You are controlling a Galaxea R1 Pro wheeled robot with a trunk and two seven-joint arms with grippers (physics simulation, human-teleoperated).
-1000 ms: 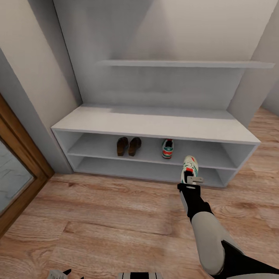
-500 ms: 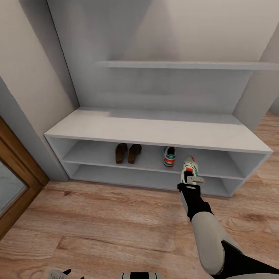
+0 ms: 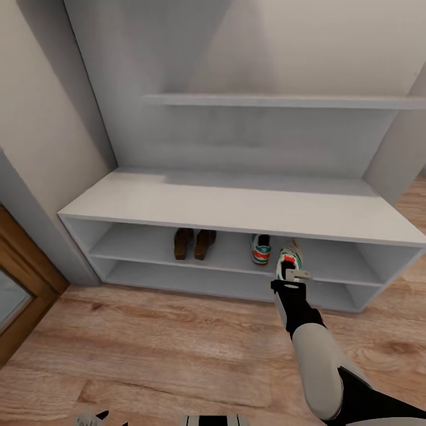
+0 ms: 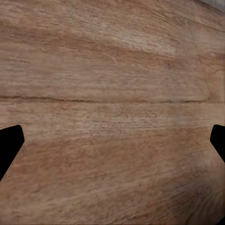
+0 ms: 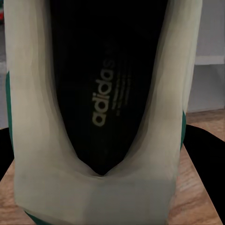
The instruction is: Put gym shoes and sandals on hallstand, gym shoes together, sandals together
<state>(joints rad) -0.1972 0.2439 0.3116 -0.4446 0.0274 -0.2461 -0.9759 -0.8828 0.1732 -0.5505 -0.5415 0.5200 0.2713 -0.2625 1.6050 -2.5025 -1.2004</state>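
The word "adidas" is printed in pale letters on the dark insole of the sneaker [image 5: 101, 93] the right gripper [image 3: 291, 277] is carrying, readable from the right wrist camera, which looks straight down into the shoe's opening past its cream-white heel collar, with a sliver of green at the edges. From where the head looks, that shoe [image 3: 289, 255] is white with green side stripes and a red-orange tongue, clamped at its heel by the right gripper's fingers, toe pointing toward the shoe rack [image 3: 236, 204], and held in front of the rack's upper open shelf. Its twin, the other sneaker [image 3: 260, 248], already sits on that upper shelf, just beside the held one and to its left. Further left on the same shelf the two dark-brown sandals [image 3: 194, 243] stand side by side, close together, toes inward. The rack is a low white-grey unit with a bench top and a long wall shelf [image 3: 278, 101] above. The left gripper [image 4: 112, 145] hangs above the wood-plank floor [image 4: 112, 70], its dark fingertips [image 4: 9, 145] spread wide with nothing between them.
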